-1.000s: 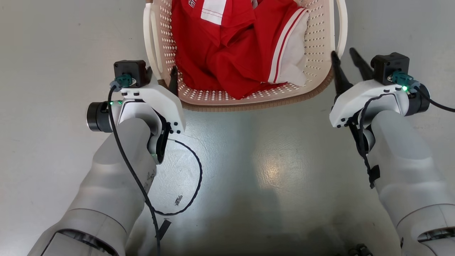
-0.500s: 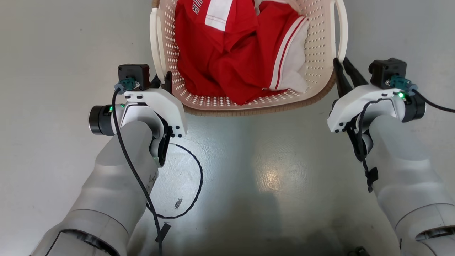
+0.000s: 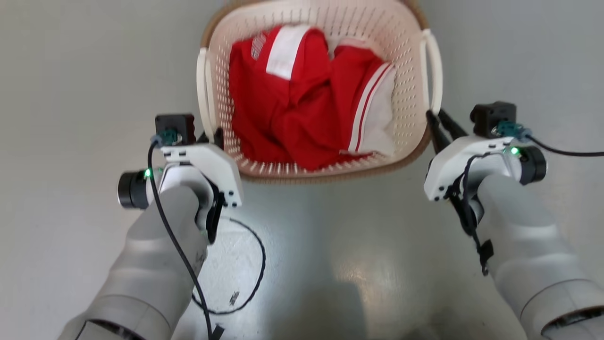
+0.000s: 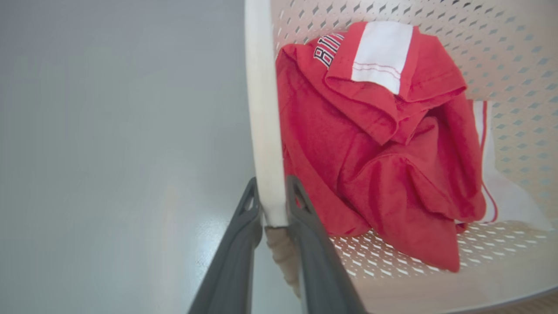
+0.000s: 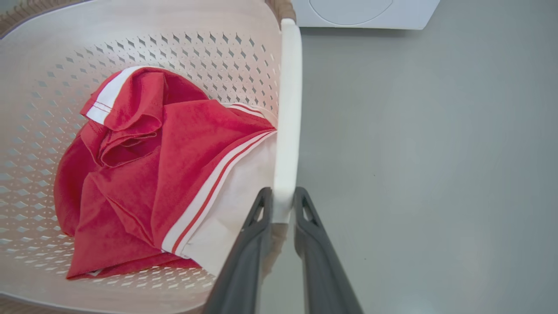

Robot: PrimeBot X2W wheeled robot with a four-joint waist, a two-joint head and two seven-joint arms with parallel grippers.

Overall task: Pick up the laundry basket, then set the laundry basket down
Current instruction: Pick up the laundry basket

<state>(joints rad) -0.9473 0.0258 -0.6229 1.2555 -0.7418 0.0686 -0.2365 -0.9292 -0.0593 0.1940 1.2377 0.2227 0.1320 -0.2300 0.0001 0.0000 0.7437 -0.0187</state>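
The laundry basket (image 3: 358, 28), cream and perforated with a brown rim, holds a crumpled red garment with white trim (image 3: 292, 118). My left gripper (image 3: 214, 137) is shut on the basket's left white loop handle (image 3: 204, 94). In the left wrist view, both dark fingers (image 4: 250, 209) pinch that handle (image 4: 263, 109) near its lower end. My right gripper (image 3: 436, 120) is shut on the right handle (image 3: 434, 71). The right wrist view shows its fingers (image 5: 305, 209) clamped on the white bar (image 5: 287, 109) beside the basket wall (image 5: 218, 52).
Smooth grey floor (image 3: 71, 94) lies all round the basket. A white washing machine (image 5: 362, 13) stands past the basket's far end. A black cable (image 3: 257, 264) hangs in a loop under my left forearm.
Both grippers went from open around the handles to shut on them. The head view has shifted, so more of the basket's far end shows.
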